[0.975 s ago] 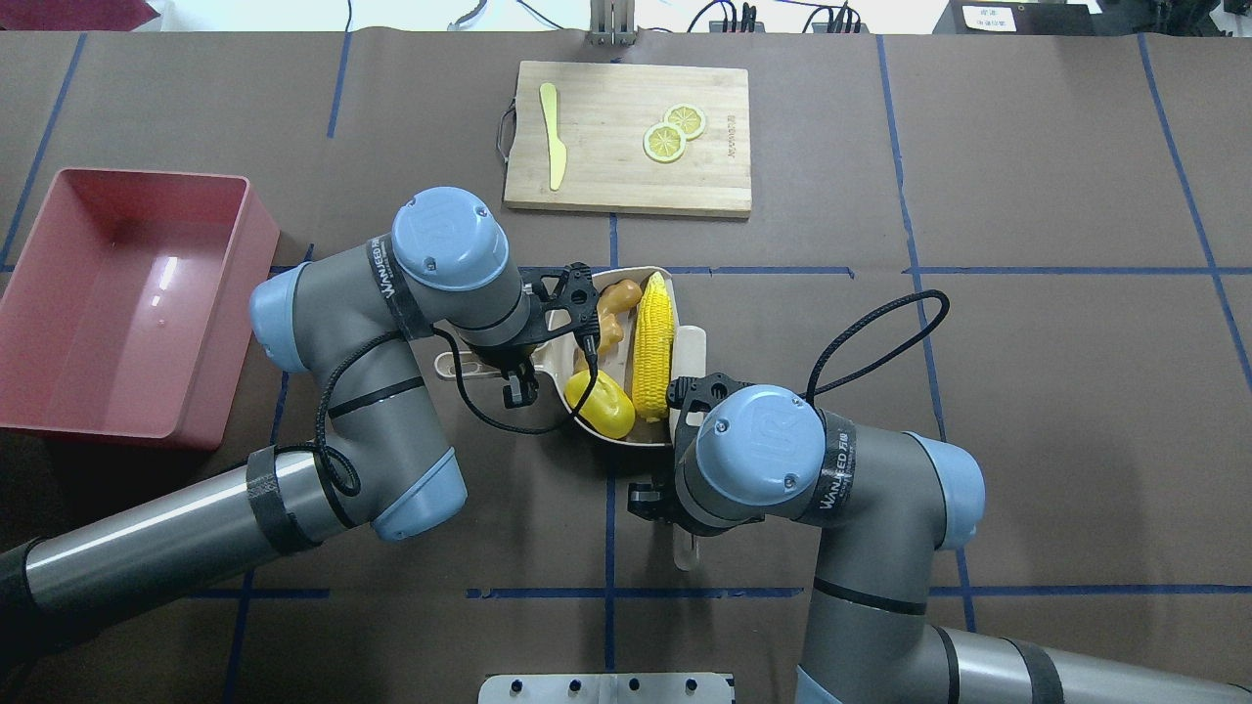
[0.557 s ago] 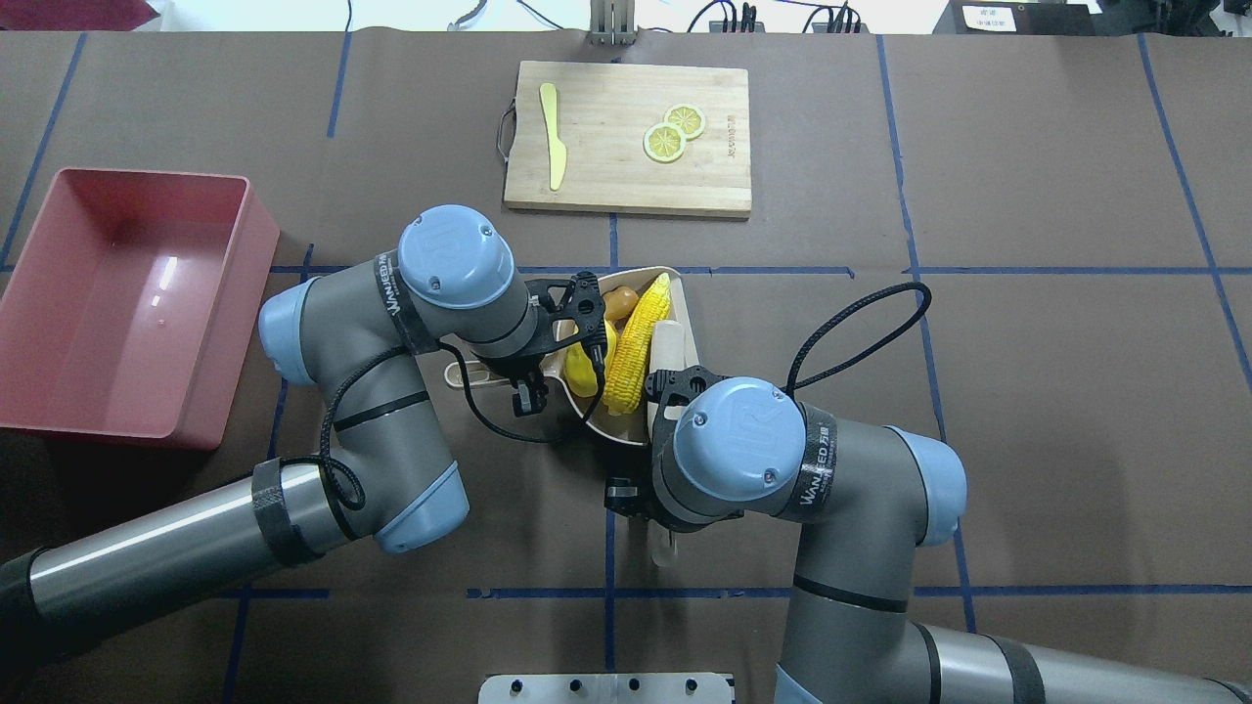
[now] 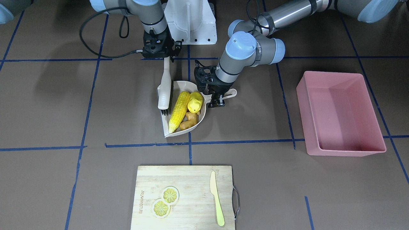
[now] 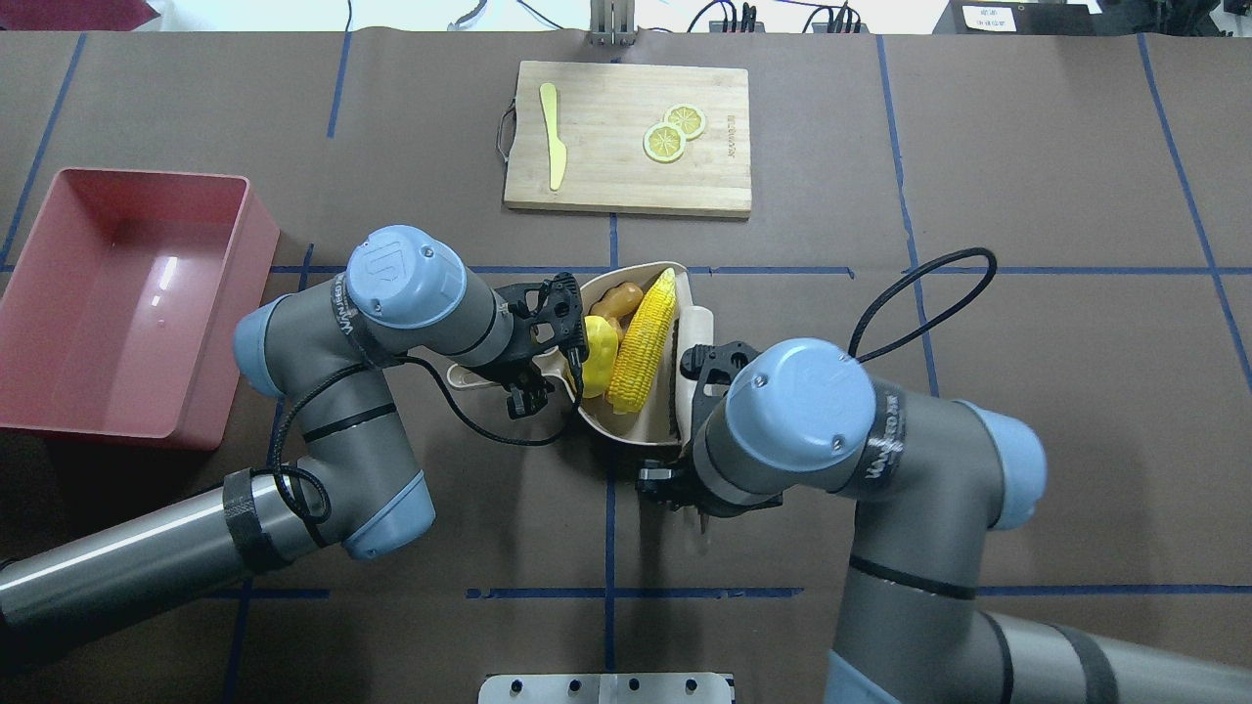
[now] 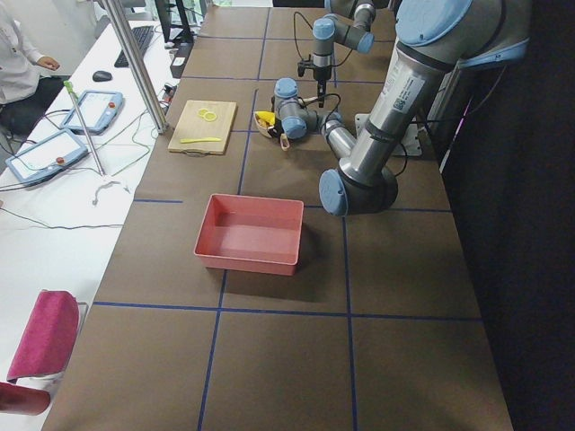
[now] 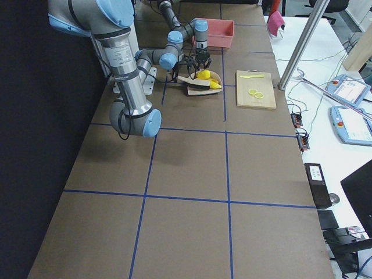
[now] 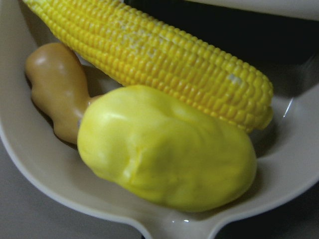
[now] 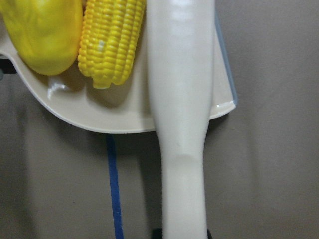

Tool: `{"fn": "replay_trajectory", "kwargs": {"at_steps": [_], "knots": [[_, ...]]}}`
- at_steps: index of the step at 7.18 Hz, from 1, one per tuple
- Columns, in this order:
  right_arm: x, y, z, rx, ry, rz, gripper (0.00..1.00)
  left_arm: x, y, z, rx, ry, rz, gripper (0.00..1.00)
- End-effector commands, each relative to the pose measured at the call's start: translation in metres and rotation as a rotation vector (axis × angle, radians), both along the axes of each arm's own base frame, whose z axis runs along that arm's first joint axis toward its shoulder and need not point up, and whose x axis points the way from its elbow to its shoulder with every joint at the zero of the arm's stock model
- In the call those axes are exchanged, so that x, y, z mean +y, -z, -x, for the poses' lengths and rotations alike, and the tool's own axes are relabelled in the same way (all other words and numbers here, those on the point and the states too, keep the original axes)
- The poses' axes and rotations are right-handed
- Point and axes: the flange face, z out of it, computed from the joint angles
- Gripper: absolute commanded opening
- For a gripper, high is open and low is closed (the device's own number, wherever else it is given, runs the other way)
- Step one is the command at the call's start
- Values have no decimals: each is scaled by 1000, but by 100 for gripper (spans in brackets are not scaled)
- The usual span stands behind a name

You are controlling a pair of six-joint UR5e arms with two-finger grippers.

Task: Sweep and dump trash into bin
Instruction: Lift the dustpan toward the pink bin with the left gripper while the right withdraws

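Note:
The corn cob (image 4: 646,337), the yellow potato (image 4: 599,352) and the tan ginger root (image 4: 616,298) lie together in the beige dustpan (image 4: 626,432). They fill the left wrist view: corn (image 7: 149,59), potato (image 7: 164,149), ginger (image 7: 57,94). My left gripper (image 3: 218,98) is shut on the dustpan's handle (image 3: 230,93). My right gripper (image 3: 166,58) is shut on the handle of the cream brush (image 3: 164,92), whose head stands at the dustpan's open side next to the corn (image 8: 112,40). The pink bin (image 4: 117,293) is empty at the far left.
A wooden cutting board (image 4: 626,181) lies beyond the dustpan with a pale yellow knife (image 4: 553,132) and two lemon slices (image 4: 670,137) on it. Blue tape lines cross the brown table. The robot's base plate (image 4: 606,689) is at the near edge.
The potato has shifted from the dustpan's near end up beside the ginger. My left arm has turned slightly, still holding the dustpan. My right arm has risen with the brush.

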Motion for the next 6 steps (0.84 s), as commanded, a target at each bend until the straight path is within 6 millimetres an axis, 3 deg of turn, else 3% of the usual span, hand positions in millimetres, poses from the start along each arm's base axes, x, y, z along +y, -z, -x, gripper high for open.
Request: {"fn": "replay_trajectory", "kwargs": {"at_steps": [1,2,4,5,6], "knots": [[-23,-6,-93,10,-59,61,0,-4,11,11,46,34,21,6],[-28,-30,-115,42,-85,72,0,-4,11,18,53,46,32,5],[-47,-46,-141,66,-115,54,0,-8,30,39,98,88,58,5],[-47,-67,-164,94,-97,20,0,-12,39,63,131,98,71,4],[-44,-87,-194,121,-74,-22,0,-21,33,104,146,122,96,4]]}}
